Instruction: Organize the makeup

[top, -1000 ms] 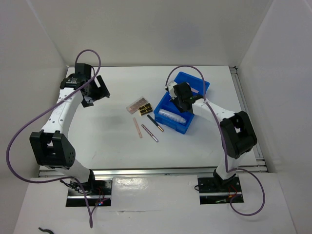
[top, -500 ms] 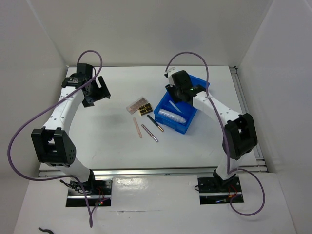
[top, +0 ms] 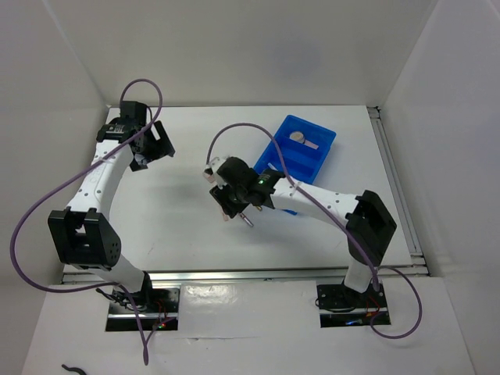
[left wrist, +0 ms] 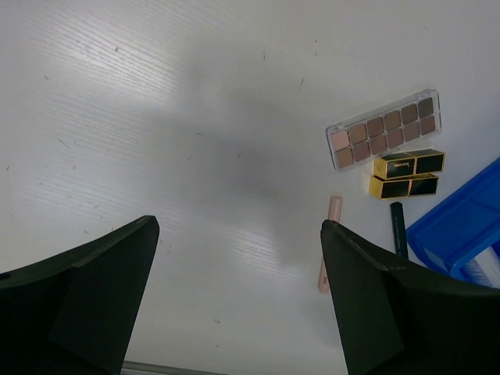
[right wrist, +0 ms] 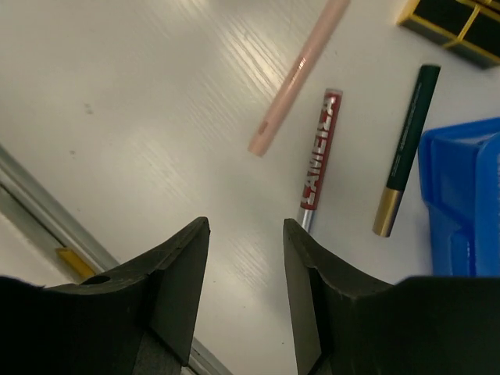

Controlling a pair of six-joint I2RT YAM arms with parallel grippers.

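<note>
My right gripper [top: 226, 205] [right wrist: 246, 226] is open and empty, well above the table beside the thin pencils. The right wrist view shows a pink pencil [right wrist: 301, 74], a red-labelled tube [right wrist: 318, 160] and a dark green pencil with a gold end [right wrist: 406, 148] lying apart just ahead of the fingertips. My left gripper [top: 160, 148] [left wrist: 237, 226] is open and empty at the far left. Its view shows the palette of pink and brown squares [left wrist: 384, 129], the black and gold boxes [left wrist: 406, 173] and the pink pencil [left wrist: 329, 242]. A round compact [top: 298, 137] lies in the blue bin.
The blue divided bin [top: 312, 160] stands right of centre, its corner showing in both wrist views [right wrist: 461, 195] [left wrist: 461, 226]. The metal rail [right wrist: 31, 203] runs along the table's near edge. In the top view my right arm hides the palette and most pencils.
My right arm has swung from over the blue bin to the left and nearer, and now hangs over the pencils. The left arm has barely moved.
</note>
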